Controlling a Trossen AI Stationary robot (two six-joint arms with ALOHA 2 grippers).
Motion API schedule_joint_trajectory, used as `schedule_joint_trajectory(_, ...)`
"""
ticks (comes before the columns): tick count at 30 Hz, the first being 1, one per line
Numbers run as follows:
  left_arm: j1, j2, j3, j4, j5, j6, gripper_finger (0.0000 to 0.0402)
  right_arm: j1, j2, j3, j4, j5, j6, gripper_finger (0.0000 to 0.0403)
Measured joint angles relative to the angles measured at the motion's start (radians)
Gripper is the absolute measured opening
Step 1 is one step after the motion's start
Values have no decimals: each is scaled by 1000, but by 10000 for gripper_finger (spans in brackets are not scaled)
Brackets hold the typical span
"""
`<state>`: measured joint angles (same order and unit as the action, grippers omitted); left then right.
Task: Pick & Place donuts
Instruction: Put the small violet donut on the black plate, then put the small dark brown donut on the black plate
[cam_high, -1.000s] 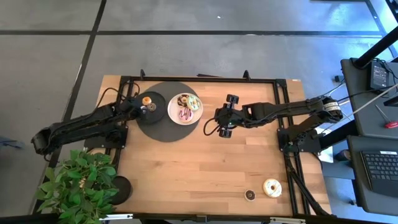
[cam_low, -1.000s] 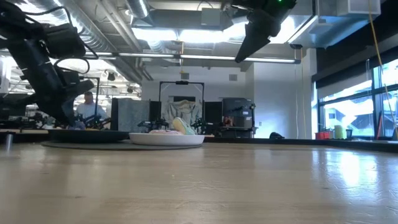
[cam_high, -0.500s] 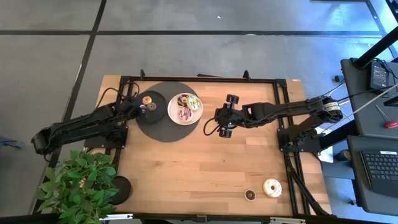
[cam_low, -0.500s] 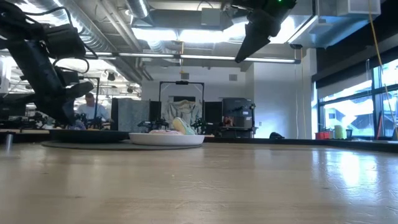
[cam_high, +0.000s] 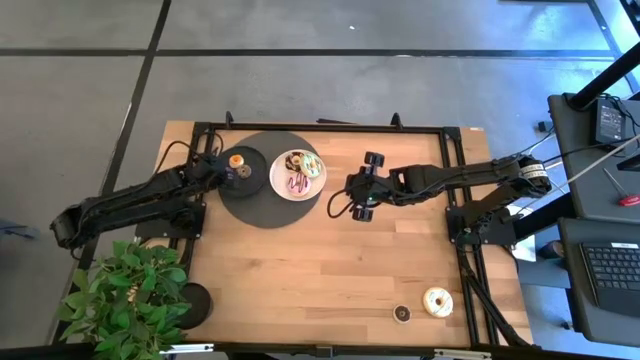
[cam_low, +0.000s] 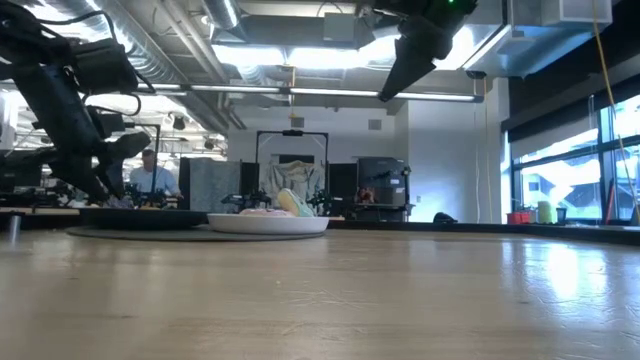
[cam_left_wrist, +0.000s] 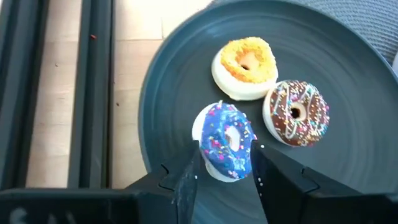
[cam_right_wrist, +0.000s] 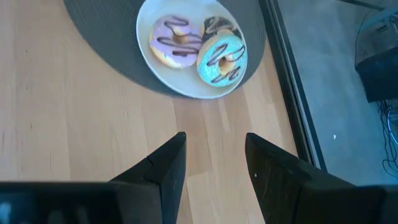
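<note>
Blue donut: tilted, released between the left gripper fingers, on the dark plate.
Orange donut, chocolate donut: flat on that plate.
Right gripper: fingers apart, empty, above bare wood beside the white plate.
Table: pale wood; two more donuts at its near edge.
Room: workshop, person behind.

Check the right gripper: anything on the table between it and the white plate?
Nothing: in the right wrist view only bare wood lies between the right gripper, open, and the white plate. The high view shows the same gap.
</note>
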<state>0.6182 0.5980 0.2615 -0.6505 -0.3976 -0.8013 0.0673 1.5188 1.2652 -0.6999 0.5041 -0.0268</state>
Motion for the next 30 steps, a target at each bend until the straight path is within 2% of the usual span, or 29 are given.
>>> schedule_joint_trajectory(6, 0, 0, 0, 3, -39, -1, 148, 0, 0, 0, -105, -9, 54, 166)
schedule_joint_trajectory(8, 0, 0, 0, 15, -47, 0, 148, 3, 0, 0, -150, -51, 75, 166)
schedule_joint_trajectory(11, -5, 0, 0, 108, 1, 63, 145, 9, 0, 0, -211, -206, 74, 166)
schedule_joint_trajectory(16, -66, 8, 0, 422, 264, 244, 145, 61, 0, -13, -265, -588, 126, 166)
schedule_joint_trajectory(18, -120, 23, 0, 556, 315, 293, 146, 113, 0, -40, -267, -657, 131, 166)
schedule_joint_trajectory(24, -294, 120, 0, 850, 303, 362, 144, 298, 0, -155, -228, -638, 312, 166)
schedule_joint_trajectory(30, -408, 270, 0, 1017, 233, 407, 144, 411, 1, -263, -105, -656, 524, 166)
